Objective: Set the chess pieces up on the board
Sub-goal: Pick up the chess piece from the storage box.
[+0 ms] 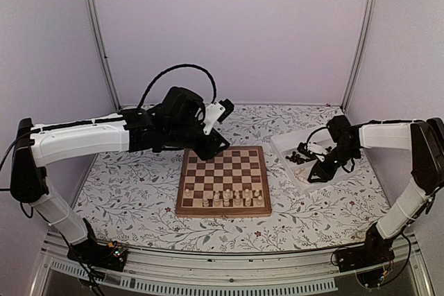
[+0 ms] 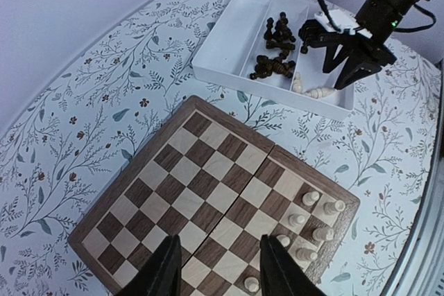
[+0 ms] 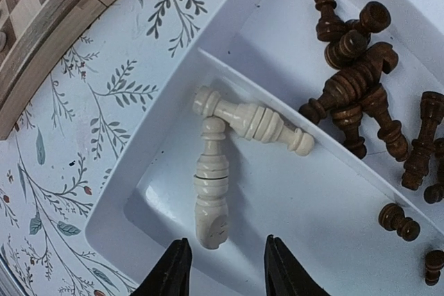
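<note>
Checkered wooden board (image 1: 222, 179) lies on a floral table cover (image 1: 125, 185) in the top view. Pale turned chess pieces (image 1: 227, 197) line its near edge, and a white plastic tray (image 1: 290, 143) sits to its right.

Left wrist view: the left gripper (image 2: 218, 242) hangs above the board, fingers spread and empty.

Right wrist view shows two cream pieces (image 3: 211, 185) lying in the tray beneath the right gripper (image 3: 227, 240), fingers spread. Dark pieces (image 3: 347, 95) fill the next compartment.

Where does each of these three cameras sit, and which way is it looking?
Top external: high behind the arms, looking down on the table; shows the left arm, right arm and board.
Left wrist: on the left arm, looking down at the board and white tray; left gripper at the bottom edge.
Right wrist: over the tray, looking down at two cream chess pieces lying inside; right gripper at the bottom.
Shared: both wrist views show the tray's cream and dark pieces.
</note>
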